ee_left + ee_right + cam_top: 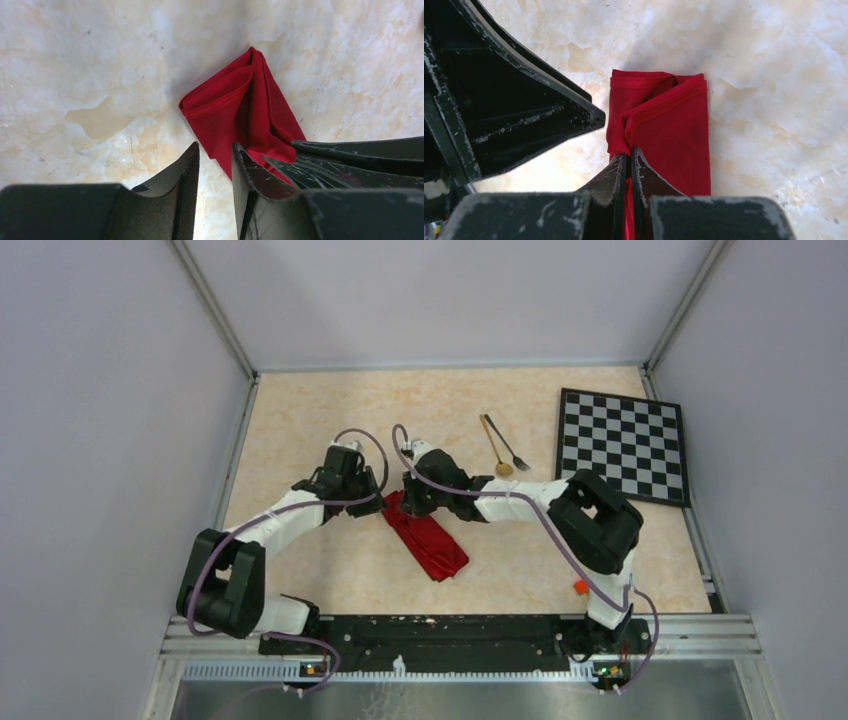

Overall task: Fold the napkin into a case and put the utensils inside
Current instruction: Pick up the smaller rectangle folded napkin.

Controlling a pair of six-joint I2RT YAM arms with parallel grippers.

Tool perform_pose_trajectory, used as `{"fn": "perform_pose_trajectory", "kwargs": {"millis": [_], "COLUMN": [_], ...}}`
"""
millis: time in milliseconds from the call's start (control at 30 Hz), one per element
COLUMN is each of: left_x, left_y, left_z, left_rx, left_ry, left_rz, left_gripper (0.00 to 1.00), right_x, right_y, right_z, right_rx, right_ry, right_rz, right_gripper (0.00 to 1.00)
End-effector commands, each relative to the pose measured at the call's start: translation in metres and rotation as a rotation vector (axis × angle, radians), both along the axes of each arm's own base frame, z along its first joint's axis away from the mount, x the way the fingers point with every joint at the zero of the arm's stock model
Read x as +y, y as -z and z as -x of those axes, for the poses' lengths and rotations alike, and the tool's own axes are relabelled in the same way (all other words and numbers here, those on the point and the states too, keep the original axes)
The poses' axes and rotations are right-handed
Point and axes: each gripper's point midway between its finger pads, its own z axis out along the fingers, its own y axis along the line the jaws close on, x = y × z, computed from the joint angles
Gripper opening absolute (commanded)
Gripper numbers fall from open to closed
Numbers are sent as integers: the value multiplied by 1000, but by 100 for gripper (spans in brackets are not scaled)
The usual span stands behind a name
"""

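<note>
Lying mid-table in the overhead view, the napkin (428,540) was folded into a narrow strip; the spoon (494,448) and fork (508,446) rested well apart from it, beside the checkered board (623,443). At the left wrist, the left gripper (215,148) stood partly open, one finger (246,172) over the cloth's edge. At the right wrist, the right gripper (629,156) was pinched on a napkin fold.

We see the left tool (372,502) and right tool (411,505) side by side at the far end of the folded red napkin (430,540) — the spoon (496,450) and fork (509,445) lie together beyond, near the checkered board (623,445).
</note>
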Motion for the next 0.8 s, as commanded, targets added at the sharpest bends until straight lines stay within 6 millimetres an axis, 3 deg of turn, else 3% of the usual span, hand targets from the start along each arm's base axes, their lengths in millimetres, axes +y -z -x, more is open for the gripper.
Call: {"fn": "perform_pose_trajectory", "kwargs": {"millis": [0,267,767], "left_x": [2,-11,-18], "left_y": [-14,-9,9], "left_z": [-22,-23,-21], "left_rx": [-92,-96,-65], "left_ry": [-16,-15,-10], "left_rz": [-104,-233,-444], "left_gripper": [34,37,31], "right_x": [0,-3,-7], "right_y": [-49,-51,-45], "right_z": [-10,-11,-10], "right_rx": [-2,32,52], "right_ry": [39,40,40], "right_rz": [-168,-215,-230], "right_gripper": [0,0,0]}}
